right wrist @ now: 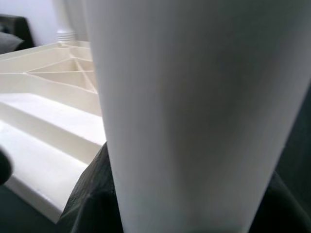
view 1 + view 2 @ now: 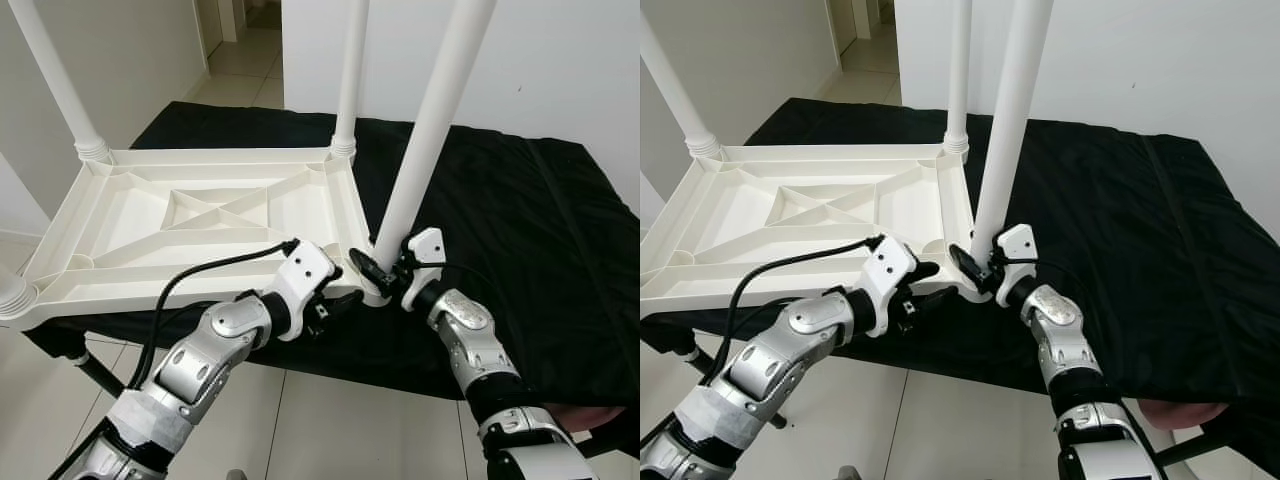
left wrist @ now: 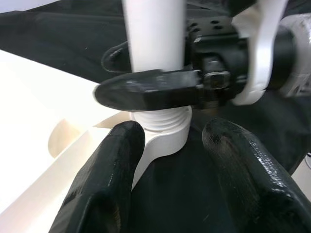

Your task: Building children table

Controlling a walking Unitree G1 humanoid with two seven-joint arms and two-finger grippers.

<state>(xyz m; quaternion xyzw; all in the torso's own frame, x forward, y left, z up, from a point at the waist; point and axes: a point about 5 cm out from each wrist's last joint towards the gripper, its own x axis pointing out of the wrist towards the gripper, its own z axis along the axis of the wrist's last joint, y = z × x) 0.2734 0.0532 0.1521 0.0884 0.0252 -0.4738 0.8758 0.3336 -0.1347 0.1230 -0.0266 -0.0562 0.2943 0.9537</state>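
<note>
Upturned white children's table (image 2: 190, 215) lying on a black-draped tabletop (image 2: 540, 240), ribbed underside up, legs screwed into corner sockets. Nearest leg (image 2: 430, 130) clasped just above its socket by right gripper (image 2: 385, 270). Left gripper (image 3: 170, 160) spread wide beside that socket (image 3: 163, 133), gripping nothing.

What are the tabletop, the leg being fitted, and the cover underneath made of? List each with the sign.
Tabletop: looks like moulded plastic, cream, matte; ribbed underside braces suggest it.
Leg, held by the right gripper: smooth white tube, likely plastic, with a threaded base.
Cover: black fabric, probably; it wrinkles and drapes.
</note>
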